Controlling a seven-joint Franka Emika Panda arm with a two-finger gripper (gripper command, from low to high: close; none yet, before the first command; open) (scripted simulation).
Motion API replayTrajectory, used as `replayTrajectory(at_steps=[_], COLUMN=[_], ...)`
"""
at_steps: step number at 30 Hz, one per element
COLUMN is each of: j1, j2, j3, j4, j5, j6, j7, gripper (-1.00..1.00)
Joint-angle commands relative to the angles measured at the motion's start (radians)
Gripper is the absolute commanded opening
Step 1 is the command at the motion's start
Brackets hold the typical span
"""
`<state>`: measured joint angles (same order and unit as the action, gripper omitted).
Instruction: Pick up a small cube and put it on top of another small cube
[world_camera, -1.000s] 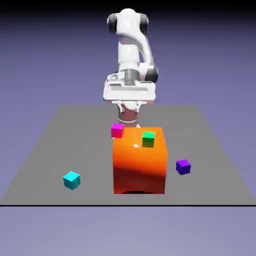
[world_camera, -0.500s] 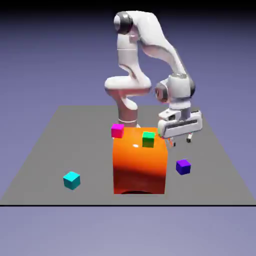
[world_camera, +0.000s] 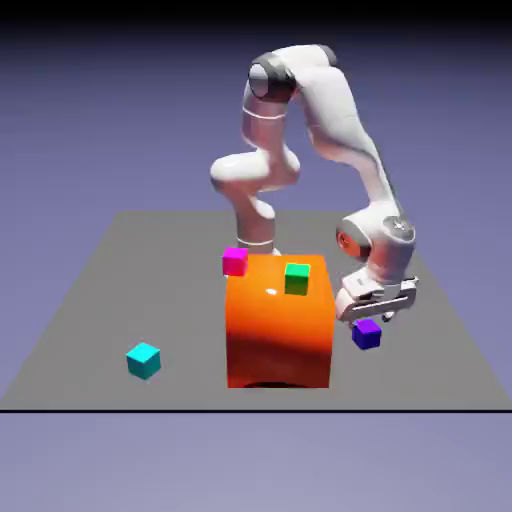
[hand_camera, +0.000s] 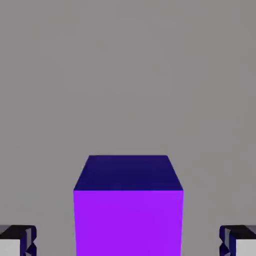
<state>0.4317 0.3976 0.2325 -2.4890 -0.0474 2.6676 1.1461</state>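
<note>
On the grey table (world_camera: 120, 290), we see our fingers (hand_camera: 17, 240) spread wide, flanking the small violet cube (hand_camera: 128, 210) without touching it.

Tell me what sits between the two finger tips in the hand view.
The small purple cube sits between the gripper finger tips, with bare grey table showing in a gap on each side. The hand view shows this; the jaws stand open.

Small violet cube (world_camera: 367, 333) flat on grey table (world_camera: 120, 300), upright.
</note>
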Motion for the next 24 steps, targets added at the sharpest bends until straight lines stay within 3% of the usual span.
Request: replayTrajectory(at_steps=[1,2,10,17,24], j1=[0.000,0.000,-0.048,-0.301,-0.535], j2=[0.000,0.000,-0.181,-0.350,-0.550], j3=[0.000,0.000,0.056,0.267,0.315], j4=[0.000,0.000,0.002,0.056,0.149], j5=[0.000,0.000,0.064,-0.125,-0.158], j6=[0.000,0.000,-0.181,-0.335,-0.634], j7=[0.000,0.000,-0.043,-0.114,-0.133], gripper=[0.00,-1.00,-1.00,-1.00,-1.00])
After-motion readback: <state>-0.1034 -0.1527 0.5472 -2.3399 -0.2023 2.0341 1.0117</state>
